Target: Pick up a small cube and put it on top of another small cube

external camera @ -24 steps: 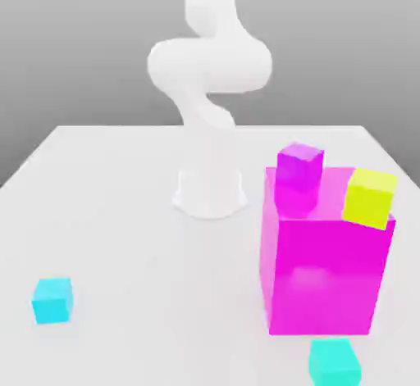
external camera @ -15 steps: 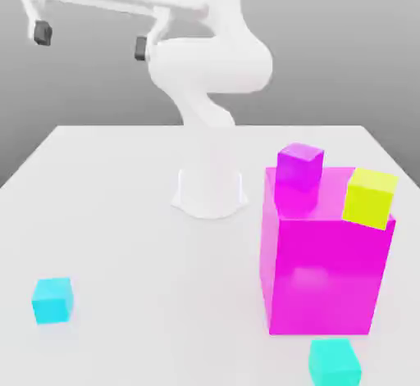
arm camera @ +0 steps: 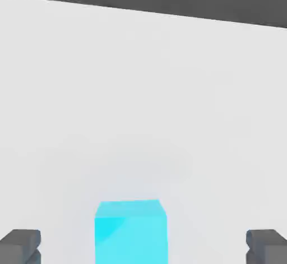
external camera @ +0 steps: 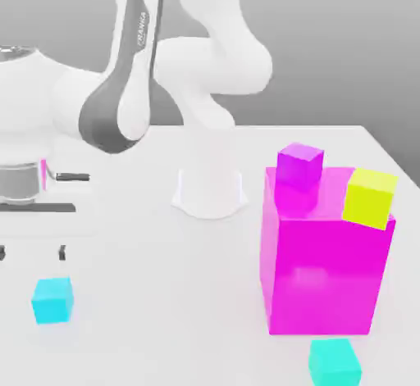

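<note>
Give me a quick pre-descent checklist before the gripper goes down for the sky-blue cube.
1. Jaws open: ok. The gripper has its fingertips spread wide to either side.
2. Cube between the fingers: ok. In the hand view the sky-blue cube sits between them, a little off centre.
3. Gripper above the cube, not touching: ok. In the exterior view the fingertips hang above the sky-blue cube.
4. Space around the cube: ok. Bare table on all sides.
5. Turquoise cube free on top: ok. It sits in front of the big magenta block.
6. Cube faces square to the fingers: ok.
</note>
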Controlling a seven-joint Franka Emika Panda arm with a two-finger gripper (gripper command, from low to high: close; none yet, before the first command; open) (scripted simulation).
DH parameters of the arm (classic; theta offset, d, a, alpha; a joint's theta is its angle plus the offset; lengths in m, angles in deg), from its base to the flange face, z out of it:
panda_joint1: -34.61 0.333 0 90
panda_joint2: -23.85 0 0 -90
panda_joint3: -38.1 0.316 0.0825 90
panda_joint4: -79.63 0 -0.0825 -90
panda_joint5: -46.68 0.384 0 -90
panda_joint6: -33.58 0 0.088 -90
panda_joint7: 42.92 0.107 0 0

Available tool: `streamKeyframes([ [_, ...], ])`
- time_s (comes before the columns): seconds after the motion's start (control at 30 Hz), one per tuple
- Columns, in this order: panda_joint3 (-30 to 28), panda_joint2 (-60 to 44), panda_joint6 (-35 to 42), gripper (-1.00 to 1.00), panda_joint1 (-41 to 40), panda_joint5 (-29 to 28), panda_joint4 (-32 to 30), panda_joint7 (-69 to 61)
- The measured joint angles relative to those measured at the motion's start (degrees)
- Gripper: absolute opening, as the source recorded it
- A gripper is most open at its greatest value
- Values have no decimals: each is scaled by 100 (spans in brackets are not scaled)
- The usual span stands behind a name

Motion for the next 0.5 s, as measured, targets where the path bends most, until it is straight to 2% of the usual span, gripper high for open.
streamKeyframes([
  [0.17, 642, -1039, -782, 0, -549, 677, 166, -590],
  [0.2, 715, -1149, -867, -100, -611, 727, 188, -633],
  [0.4, 752, -1203, -899, -100, -644, 746, 200, -647],
  [0.5, 542, -814, -596, -100, -484, 524, 116, -471],
])
